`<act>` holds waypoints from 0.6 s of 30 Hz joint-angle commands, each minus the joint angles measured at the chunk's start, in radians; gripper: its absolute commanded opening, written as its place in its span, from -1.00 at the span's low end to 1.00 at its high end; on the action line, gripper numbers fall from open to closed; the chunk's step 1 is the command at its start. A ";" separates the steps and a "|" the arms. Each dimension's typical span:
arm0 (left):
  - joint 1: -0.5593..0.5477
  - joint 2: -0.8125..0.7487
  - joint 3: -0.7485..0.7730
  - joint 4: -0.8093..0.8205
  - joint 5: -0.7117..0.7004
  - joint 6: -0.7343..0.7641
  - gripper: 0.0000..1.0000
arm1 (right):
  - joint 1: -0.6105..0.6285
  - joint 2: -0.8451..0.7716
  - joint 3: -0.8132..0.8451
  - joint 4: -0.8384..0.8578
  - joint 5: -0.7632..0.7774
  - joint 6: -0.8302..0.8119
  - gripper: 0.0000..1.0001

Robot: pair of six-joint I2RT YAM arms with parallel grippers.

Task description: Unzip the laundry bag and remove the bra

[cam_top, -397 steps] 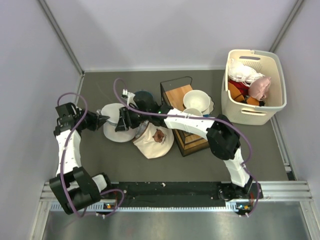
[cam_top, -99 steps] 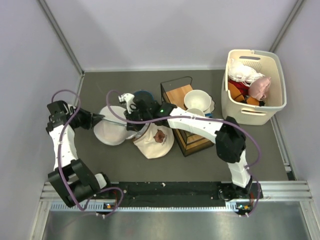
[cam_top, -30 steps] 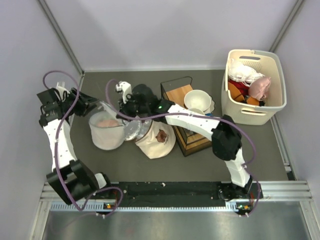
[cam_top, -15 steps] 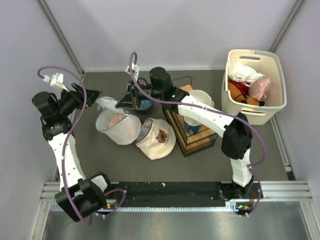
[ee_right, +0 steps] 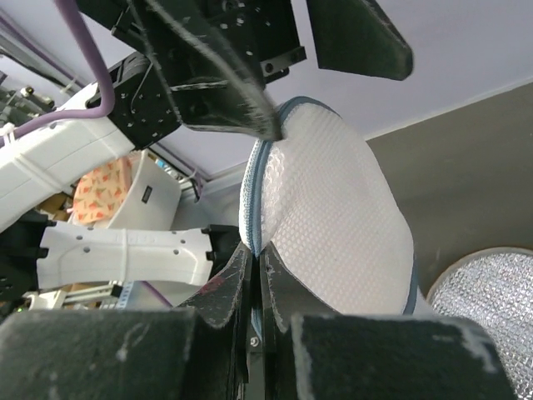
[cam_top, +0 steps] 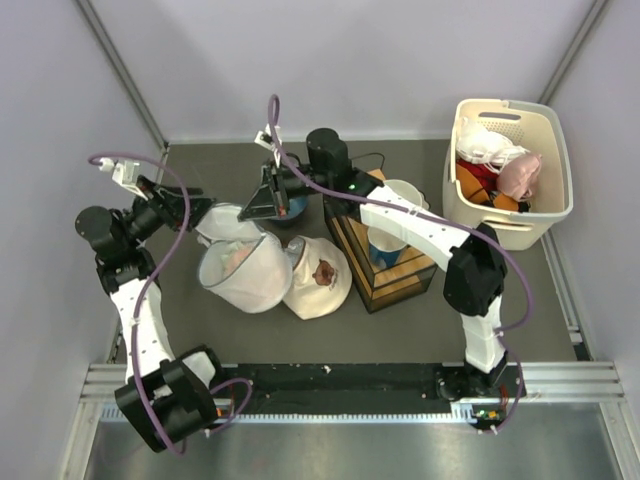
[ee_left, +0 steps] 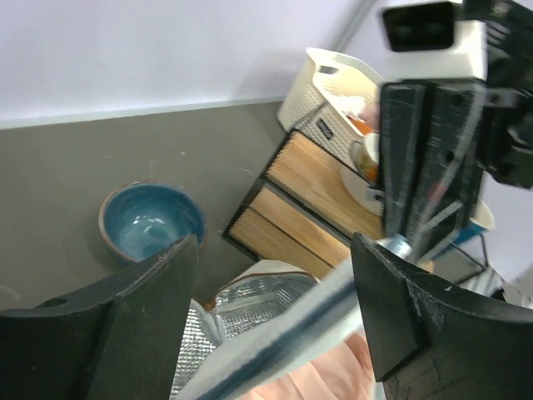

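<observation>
**Top view, centre left.** The bag [cam_top: 252, 282] hangs in the air from the right gripper with its round flap [cam_top: 224, 222] raised from its upper edge.

- **Right gripper:** The right gripper [cam_top: 248, 210] has its jaws closed and pinches the flap's blue-trimmed rim, as shown at lower centre of the right wrist view. It holds the flap up, apparently so that the bag's opening is exposed.
- **Left gripper:** The left gripper [cam_top: 196, 210] sits at the upper left of the bag with its jaws spread wide. In its own wrist view the rim passes between the fingers [ee_left: 125, 333] without being clamped, so it grips nothing.
- **Bra:** The bra [cam_top: 237, 257] is inside the bag. It shows pink through the mesh and at the bottom edge of the left wrist view.
- **Judged stage:** The bag looks largely unzipped and the bra is not yet removed. The open left jaws seem placed to grip the rim.
- **Surroundings:** A cloth [cam_top: 322, 275] lies against the bag's right side, and a blue bowl [ee_left: 150, 221] sits just above the bag.
</observation>
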 commanded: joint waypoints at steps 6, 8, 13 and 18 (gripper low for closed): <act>-0.054 0.001 0.025 0.274 0.261 -0.147 0.61 | -0.029 0.007 0.085 0.054 -0.086 0.041 -1.00; -0.066 -0.005 0.031 0.273 0.275 -0.143 0.61 | -0.030 0.009 0.086 0.052 -0.091 0.045 -1.00; -0.114 0.000 0.103 -0.113 0.275 0.174 0.55 | -0.038 0.018 0.088 0.100 -0.112 0.082 -1.00; -0.147 0.024 0.135 -0.240 0.293 0.254 -0.03 | -0.042 0.030 0.091 0.126 -0.120 0.122 -1.00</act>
